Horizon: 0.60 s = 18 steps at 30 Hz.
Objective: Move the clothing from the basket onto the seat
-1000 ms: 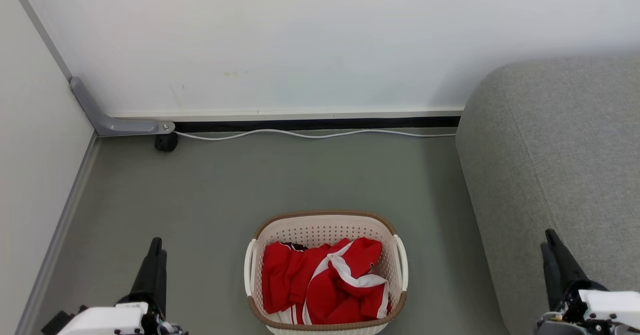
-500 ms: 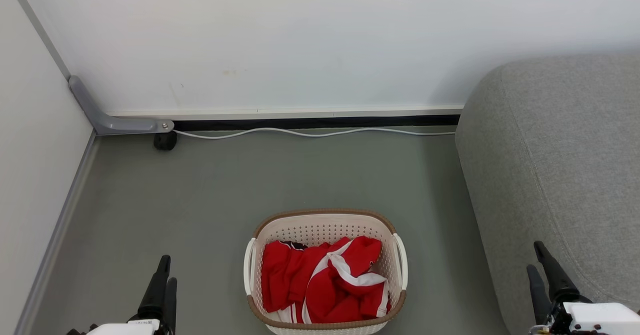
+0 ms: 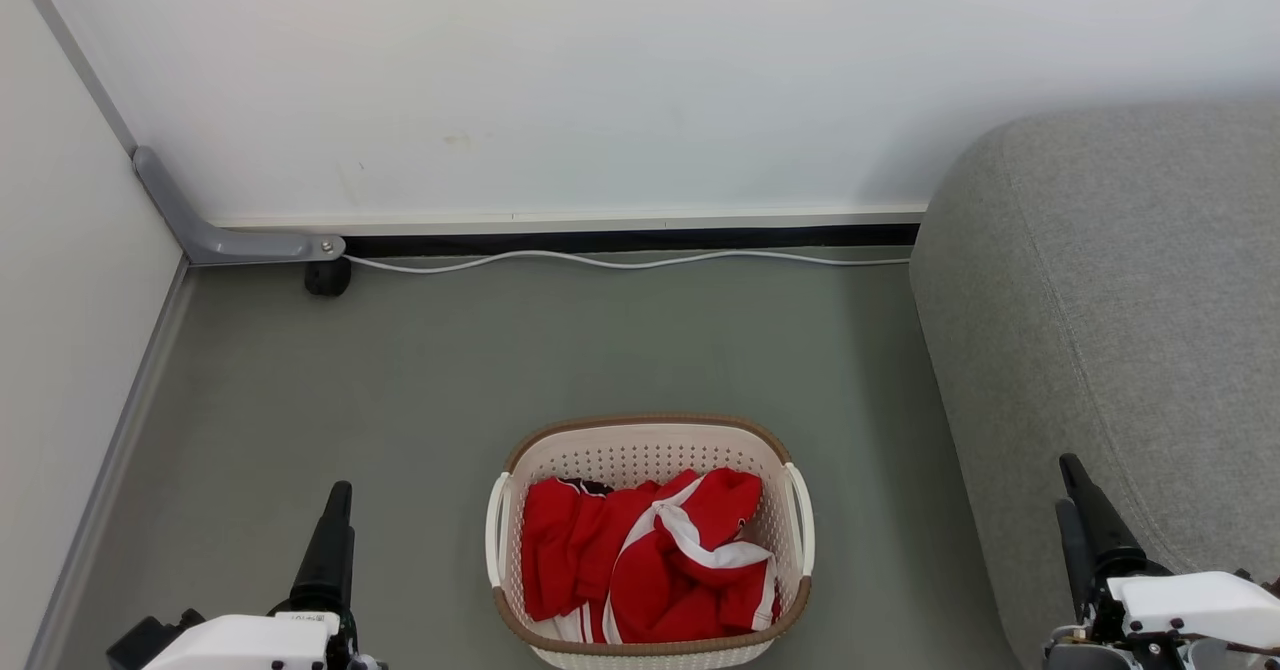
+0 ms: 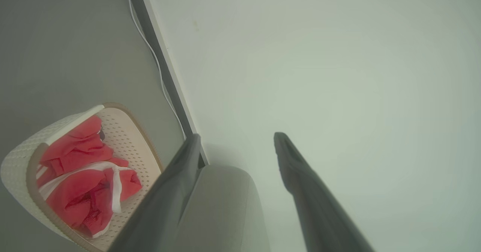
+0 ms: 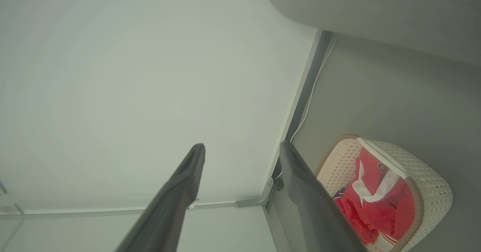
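Note:
The cream basket with a brown rim stands on the grey floor, low in the middle of the head view. The clothing, red garments with white bands, lies bunched inside it. The grey seat rises to the right of the basket. My left gripper hovers left of the basket, apart from it. My right gripper hangs over the seat's front edge. The wrist views show the left gripper and the right gripper open, with nothing between the fingers, and the basket off to one side.
A white wall closes off the back, and a white cable runs along its base. A grey bracket with a black caster sits in the back left corner. A pale panel runs down the left side. Bare floor lies around the basket.
Both grippers dipped toward the bottom edge, then rose again, the left one ending slightly further right. The picture has shifted a little. Basket and clothing lie as before.

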### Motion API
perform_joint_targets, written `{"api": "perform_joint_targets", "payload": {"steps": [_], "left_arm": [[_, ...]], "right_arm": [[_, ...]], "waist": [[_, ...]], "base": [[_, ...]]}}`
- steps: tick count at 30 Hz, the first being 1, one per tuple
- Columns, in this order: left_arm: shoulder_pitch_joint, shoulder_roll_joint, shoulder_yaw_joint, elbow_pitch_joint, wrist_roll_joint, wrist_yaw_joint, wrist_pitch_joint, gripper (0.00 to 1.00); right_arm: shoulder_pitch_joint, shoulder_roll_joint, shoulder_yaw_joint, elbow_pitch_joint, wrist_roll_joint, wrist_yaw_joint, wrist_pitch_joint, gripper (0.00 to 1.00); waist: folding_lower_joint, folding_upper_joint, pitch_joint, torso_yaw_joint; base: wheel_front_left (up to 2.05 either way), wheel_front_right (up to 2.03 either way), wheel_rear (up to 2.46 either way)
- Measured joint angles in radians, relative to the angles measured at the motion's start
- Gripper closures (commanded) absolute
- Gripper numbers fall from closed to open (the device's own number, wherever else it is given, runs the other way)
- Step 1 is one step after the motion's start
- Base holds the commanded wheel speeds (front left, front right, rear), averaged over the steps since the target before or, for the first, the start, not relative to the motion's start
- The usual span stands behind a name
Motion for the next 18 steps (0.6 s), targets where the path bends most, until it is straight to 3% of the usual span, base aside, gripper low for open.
{"api": "perform_joint_targets", "payload": {"steps": [18], "left_arm": [[-0.035, 0.016, -0.041, 0.015, 0.245, 0.0, -0.047, 0.0]], "right_arm": [[-0.052, -0.032, 0.062, 0.023, -0.222, 0.0, -0.051, 0.0]], "waist": [[-0.0001, 0.0001, 0.003, -0.004]], "base": [[0.0, 0.0, 0.0]]}}
